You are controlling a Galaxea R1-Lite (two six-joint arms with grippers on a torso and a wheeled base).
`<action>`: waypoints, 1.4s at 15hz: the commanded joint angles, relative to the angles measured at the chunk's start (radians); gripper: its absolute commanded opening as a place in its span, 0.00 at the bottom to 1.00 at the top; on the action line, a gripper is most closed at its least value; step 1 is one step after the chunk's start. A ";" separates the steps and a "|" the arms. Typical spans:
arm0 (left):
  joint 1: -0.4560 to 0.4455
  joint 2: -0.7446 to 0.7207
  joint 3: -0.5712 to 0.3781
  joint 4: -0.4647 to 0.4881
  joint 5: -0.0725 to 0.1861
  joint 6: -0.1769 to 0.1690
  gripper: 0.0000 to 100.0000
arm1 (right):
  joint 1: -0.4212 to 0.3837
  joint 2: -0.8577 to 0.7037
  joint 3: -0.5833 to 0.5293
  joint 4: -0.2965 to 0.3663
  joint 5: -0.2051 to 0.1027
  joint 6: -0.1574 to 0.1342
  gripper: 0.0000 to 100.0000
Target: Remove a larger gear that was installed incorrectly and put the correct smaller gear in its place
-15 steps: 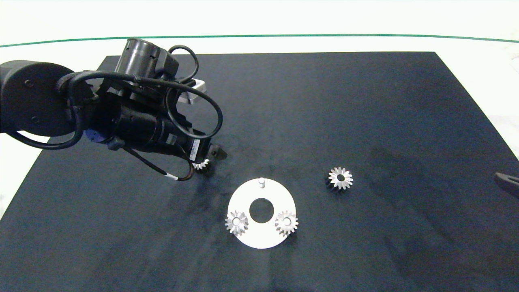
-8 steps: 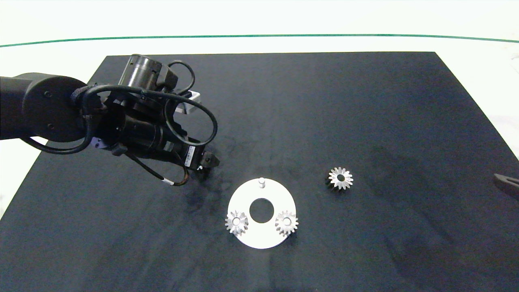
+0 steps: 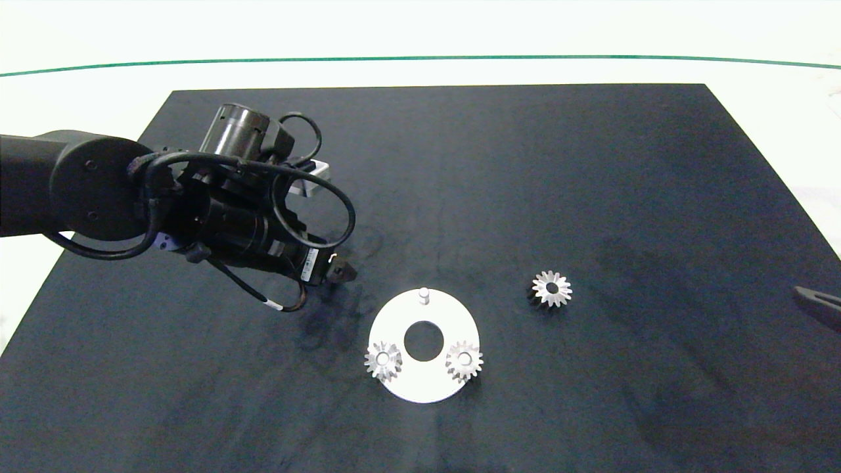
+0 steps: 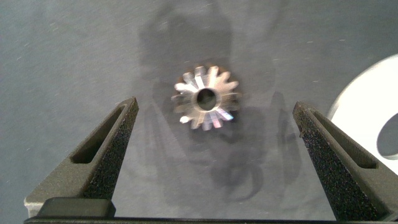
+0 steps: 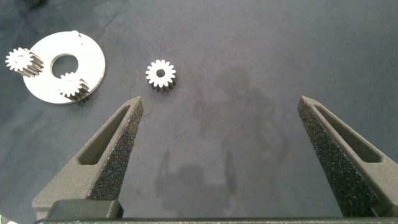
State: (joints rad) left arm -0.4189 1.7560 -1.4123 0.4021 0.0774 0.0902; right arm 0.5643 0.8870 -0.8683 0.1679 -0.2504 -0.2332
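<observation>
The left gripper (image 4: pixel 216 107) has shifted lower over the smaller gear (image 4: pixel 206 98), just left of the white plate (image 3: pixel 424 389), fingers spread wide either side, so I judge a grasp is close. The larger gear (image 3: pixel 552 288) lies right of the plate. Far right, the right gripper (image 5: pixel 221 102) is parked open.

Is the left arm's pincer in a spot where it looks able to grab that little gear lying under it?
Probably yes. The left pincer is open, with the gear lying flat on the dark mat between its fingers, and nothing blocks the way.
</observation>
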 commanded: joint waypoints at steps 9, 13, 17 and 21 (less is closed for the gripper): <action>-0.018 0.065 -0.031 -0.039 0.005 0.008 0.95 | 0.000 0.009 0.006 -0.001 -0.001 -0.002 1.00; -0.020 0.066 -0.023 -0.039 0.007 0.009 0.87 | 0.000 0.009 0.008 -0.001 -0.001 -0.002 1.00; -0.020 0.065 -0.023 -0.037 0.010 0.013 0.80 | 0.002 0.009 0.008 -0.001 -0.001 -0.002 1.00; -0.020 0.069 -0.022 -0.034 0.012 0.023 0.71 | 0.002 0.006 0.008 -0.001 -0.001 -0.002 1.00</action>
State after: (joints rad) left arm -0.4383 1.8255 -1.4355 0.3655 0.0889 0.1134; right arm 0.5655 0.8932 -0.8602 0.1660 -0.2504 -0.2332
